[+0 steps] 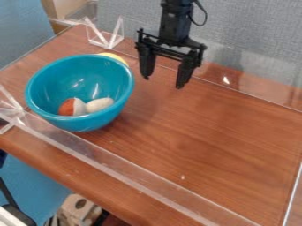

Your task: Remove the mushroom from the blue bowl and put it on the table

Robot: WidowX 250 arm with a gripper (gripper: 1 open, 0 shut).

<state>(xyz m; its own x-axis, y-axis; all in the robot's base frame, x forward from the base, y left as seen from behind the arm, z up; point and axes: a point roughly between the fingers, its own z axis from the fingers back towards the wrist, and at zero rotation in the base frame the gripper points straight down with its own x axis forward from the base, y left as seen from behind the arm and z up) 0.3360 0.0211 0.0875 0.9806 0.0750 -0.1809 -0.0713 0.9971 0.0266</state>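
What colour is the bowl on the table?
The bowl is turquoise blue, inside and out, as the camera view shows.

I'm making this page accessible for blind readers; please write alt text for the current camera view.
A blue bowl on a brown table holds the toy mushroom, reddish cap and whitish stem; the robot's open claw hovers behind, to the right.
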